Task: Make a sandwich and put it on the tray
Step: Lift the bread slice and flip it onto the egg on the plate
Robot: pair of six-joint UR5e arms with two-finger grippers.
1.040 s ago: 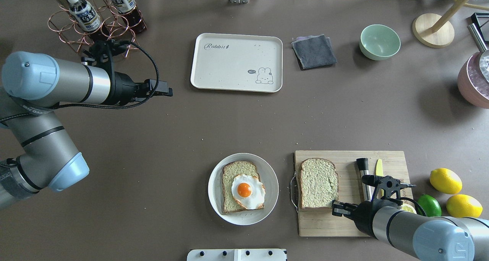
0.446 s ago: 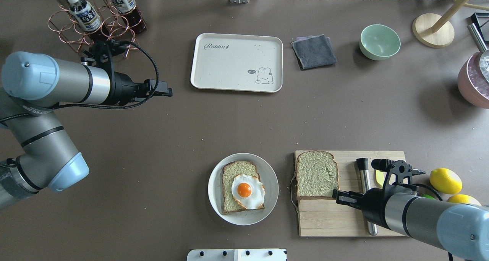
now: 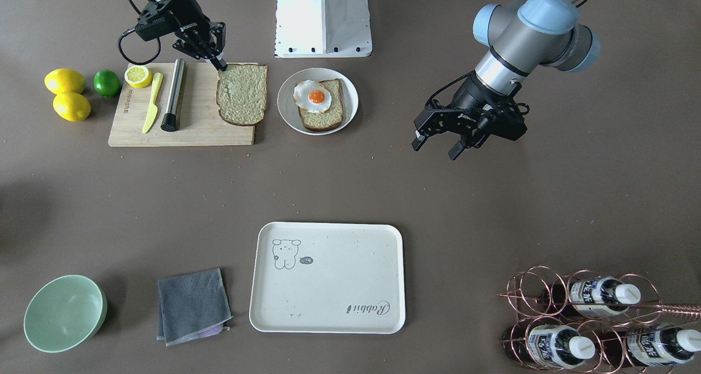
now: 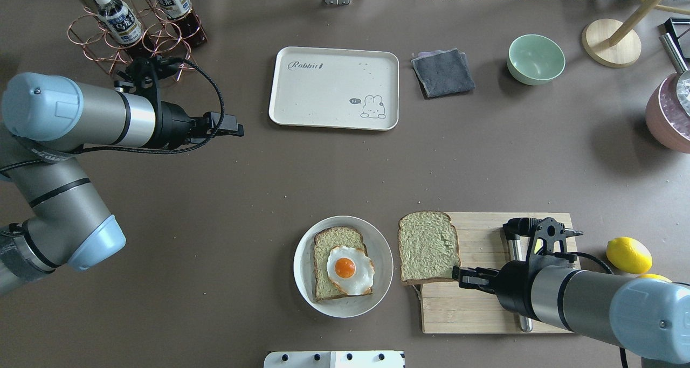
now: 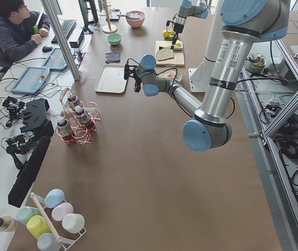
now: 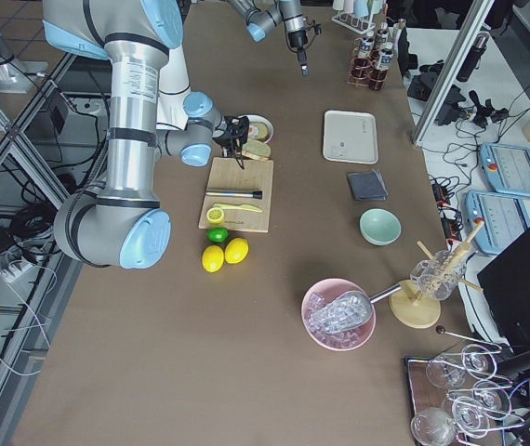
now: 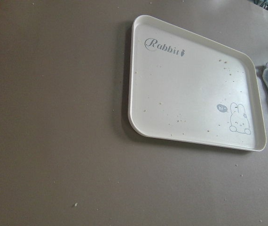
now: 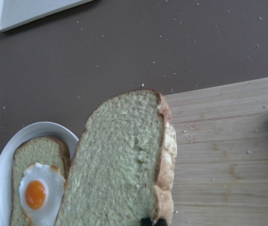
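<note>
One wholegrain bread slice (image 4: 428, 248) is held at its near edge by my right gripper (image 4: 459, 276), which is shut on it. The slice is tilted and overhangs the left edge of the wooden cutting board (image 4: 474, 309); it fills the lower middle of the right wrist view (image 8: 124, 160). The other slice (image 4: 335, 237), with the fried egg (image 4: 347, 269) on top, lies on the round white plate (image 4: 304, 249), just left of the held slice. The cream tray (image 4: 334, 88) lies bare at the far middle and shows in the left wrist view (image 7: 190, 89). My left gripper (image 3: 435, 148) is open and empty, hovering left of the tray.
On the board lie a steel muddler (image 3: 174, 95), a yellow knife (image 3: 152, 95) and a lemon half (image 3: 138, 76). Lemons (image 3: 64, 81) and a lime (image 3: 107, 82) sit beside it. A grey cloth (image 4: 443, 73), a green bowl (image 4: 536, 59) and a bottle rack (image 4: 135, 28) stand at the far side.
My right gripper has moved left toward the plate with the bread slice in it; the slice now overhangs the board's left edge. The left arm has not moved.
</note>
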